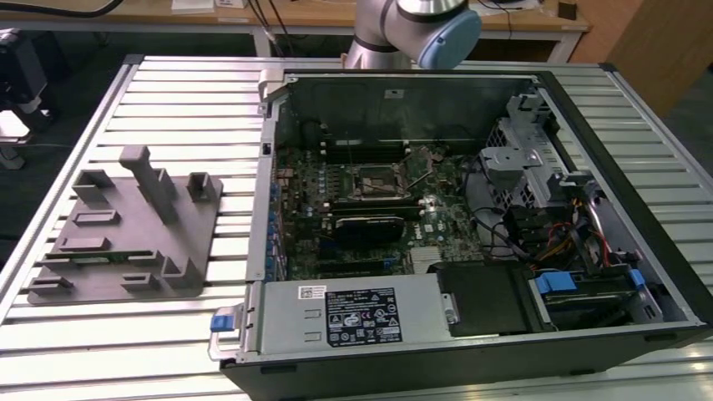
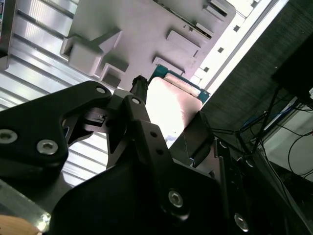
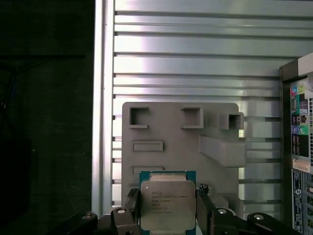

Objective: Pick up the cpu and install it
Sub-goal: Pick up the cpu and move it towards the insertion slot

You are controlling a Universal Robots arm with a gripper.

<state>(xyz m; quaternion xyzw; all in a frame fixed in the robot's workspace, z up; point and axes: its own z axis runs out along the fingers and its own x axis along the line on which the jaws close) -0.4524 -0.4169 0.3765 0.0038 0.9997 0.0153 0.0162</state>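
Above the grey holder block (image 3: pixel 178 142), the jaws pinch the cpu (image 3: pixel 167 204) by two opposite edges, hanging clear of it.

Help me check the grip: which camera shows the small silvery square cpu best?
The first wrist view: the small silvery-grey square cpu faces the lens, metal top and green rim plain, clamped in the black pincer. The second wrist view shows the cpu as a glaring pale slab behind the pincer.

arm (image 1: pixel 385 29): cut off at exterior view's edge | grey holder (image 3: pixel 166 129): partly hidden behind cpu (image 3: pixel 167 204)
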